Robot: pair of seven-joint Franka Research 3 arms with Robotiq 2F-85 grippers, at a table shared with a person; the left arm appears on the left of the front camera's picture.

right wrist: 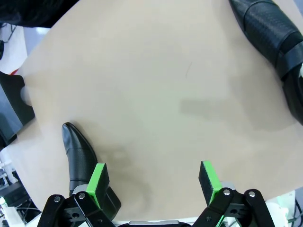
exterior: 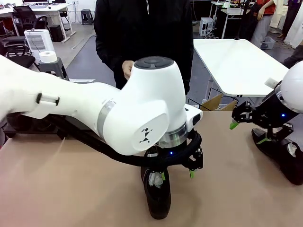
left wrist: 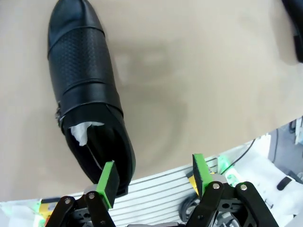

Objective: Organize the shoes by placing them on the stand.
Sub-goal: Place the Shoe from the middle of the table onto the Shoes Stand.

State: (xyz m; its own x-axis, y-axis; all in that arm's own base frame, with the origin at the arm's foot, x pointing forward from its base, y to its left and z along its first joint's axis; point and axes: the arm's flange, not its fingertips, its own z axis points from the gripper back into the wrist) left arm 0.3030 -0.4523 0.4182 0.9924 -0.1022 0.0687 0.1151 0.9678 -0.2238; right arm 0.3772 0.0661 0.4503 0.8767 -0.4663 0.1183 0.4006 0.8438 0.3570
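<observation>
Front view: the left gripper (exterior: 177, 175) hangs with its jaws spread, and the middle shoe (exterior: 157, 198) lies directly beneath them on the table (exterior: 71, 189). The right gripper (exterior: 247, 133) is spread too, with the right shoe (exterior: 284, 158) just below its jaws.

Left wrist view: nothing sits between the spread jaws. The middle shoe's heel is at one pad (left wrist: 108, 182), contact unclear, and its toe points away.

Right wrist view: the jaws are wide with bare table between them. The middle shoe lies beside one pad (right wrist: 98, 182), and the right shoe is far ahead on the other side.
</observation>
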